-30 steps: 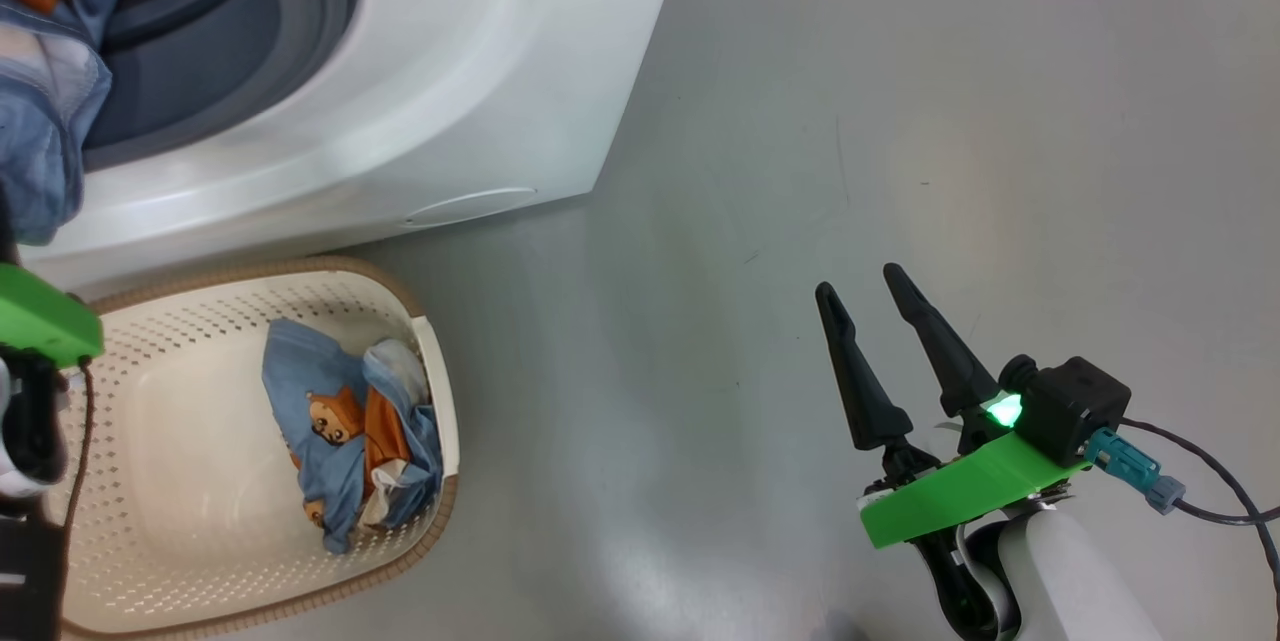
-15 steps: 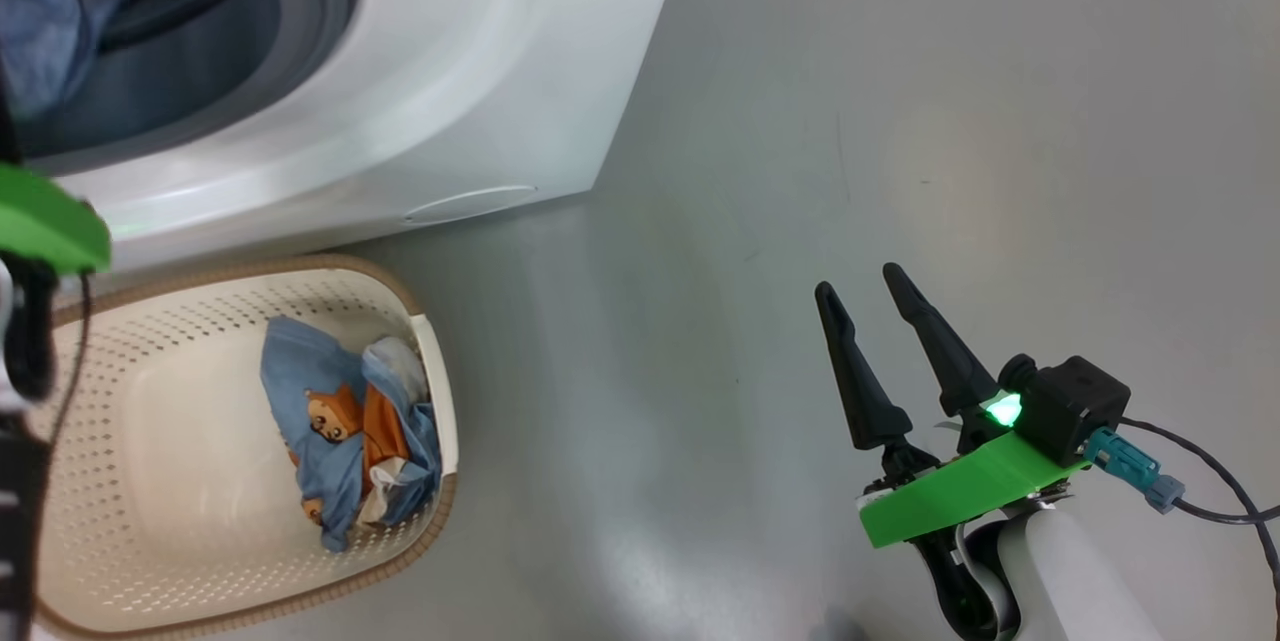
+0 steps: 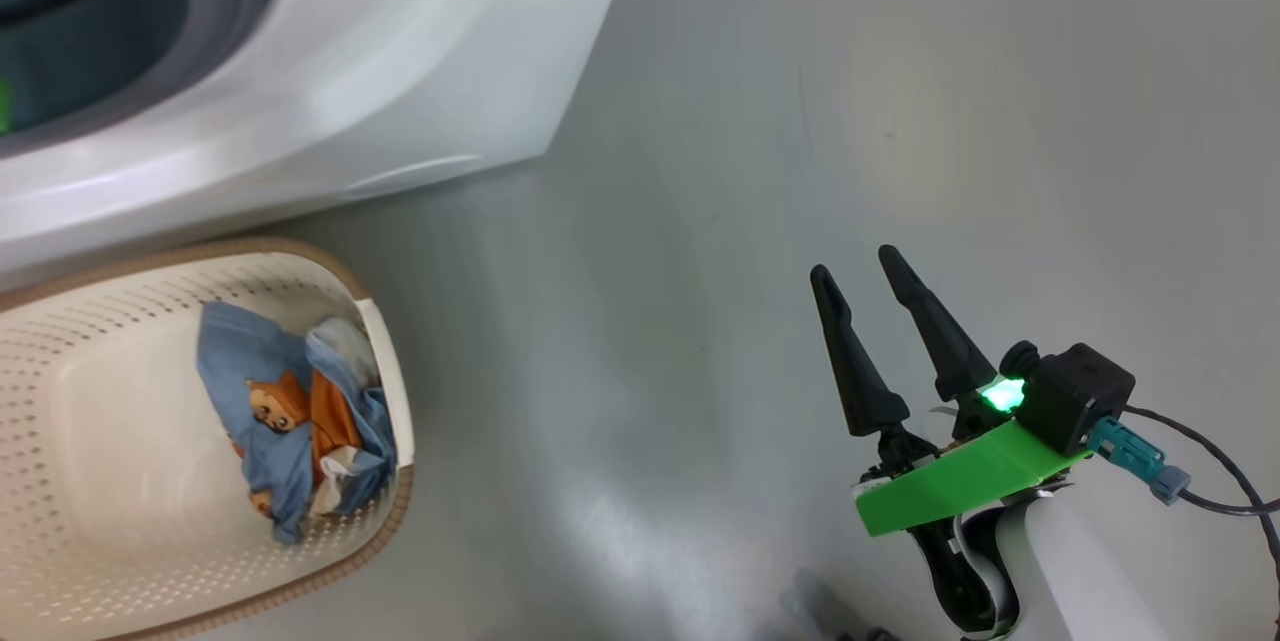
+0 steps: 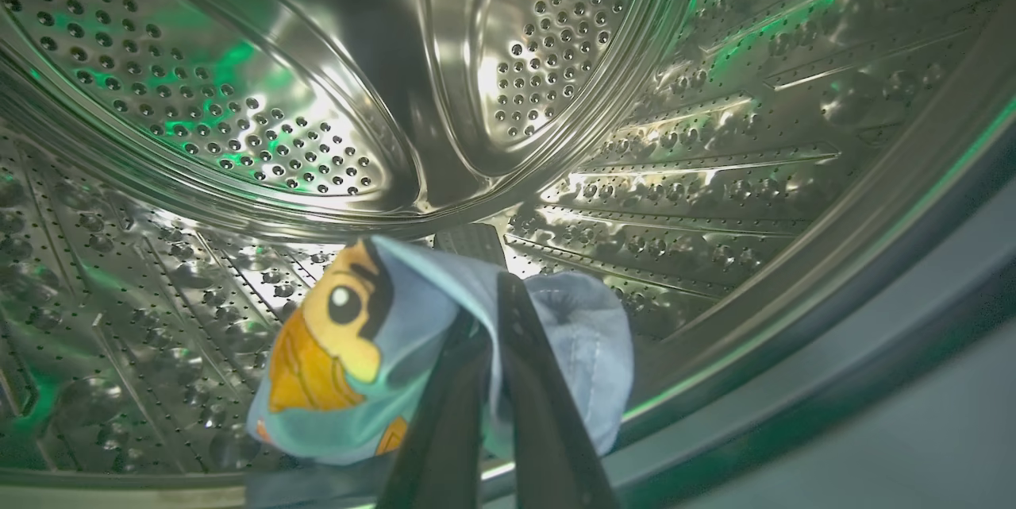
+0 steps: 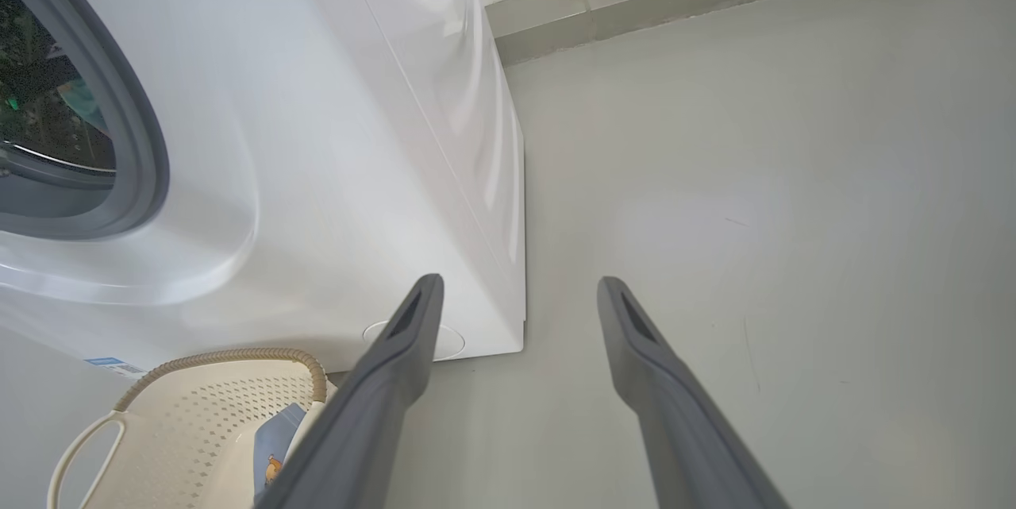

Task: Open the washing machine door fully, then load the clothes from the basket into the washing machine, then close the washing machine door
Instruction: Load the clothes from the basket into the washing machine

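Nearest, the right gripper (image 3: 853, 262) hangs over bare floor (image 3: 700, 221), jaws wide apart and empty. In the basket (image 3: 384, 361), 1 bundle of clothes (image 3: 290, 401) lies bunched against its right wall. It looks soft, light and limp, likely to sag and trail, so I'd pinch a raised fold atop the heap, not a loose hem. Farther off, inside the washing machine (image 3: 400, 71), the left gripper (image 4: 488, 310) is clamped on a bear-print garment (image 4: 333, 366) just past the drum (image 4: 714, 136) lip. 1 second ago that garment dangled at the mouth. The head camera has swung since, and the bundle hasn't stirred.
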